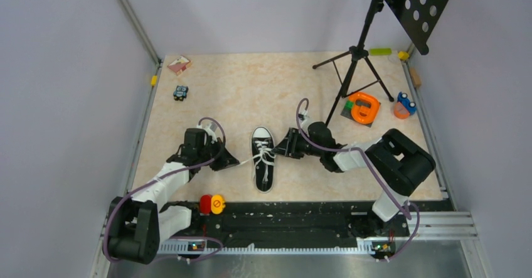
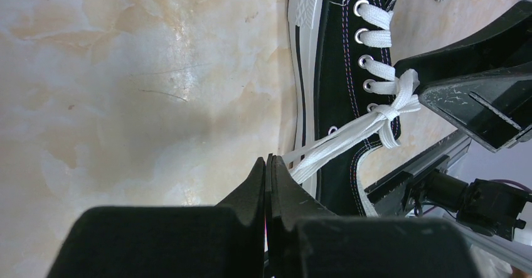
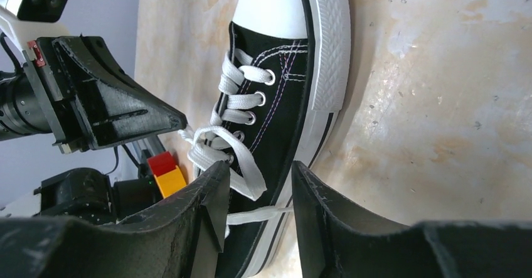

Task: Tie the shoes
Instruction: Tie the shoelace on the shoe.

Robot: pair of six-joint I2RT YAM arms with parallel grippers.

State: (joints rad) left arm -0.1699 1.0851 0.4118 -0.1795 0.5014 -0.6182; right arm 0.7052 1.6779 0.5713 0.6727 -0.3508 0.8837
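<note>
Beside the shoe (image 1: pixel 263 159) at mid-frame, my left tool (image 1: pixel 232 163) is clamped on a lace (image 2: pixel 339 143). My right tool (image 1: pixel 281 149) stands apart around another strand (image 3: pixel 257 214). Knot-tightening, I judge: close the right tool, then pull outward.

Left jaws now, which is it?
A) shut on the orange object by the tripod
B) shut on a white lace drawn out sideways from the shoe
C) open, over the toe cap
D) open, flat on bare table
B: in the left wrist view the left gripper has its jaws pressed together, and the white lace runs straight from their tips to the knot on the sneaker.
</note>
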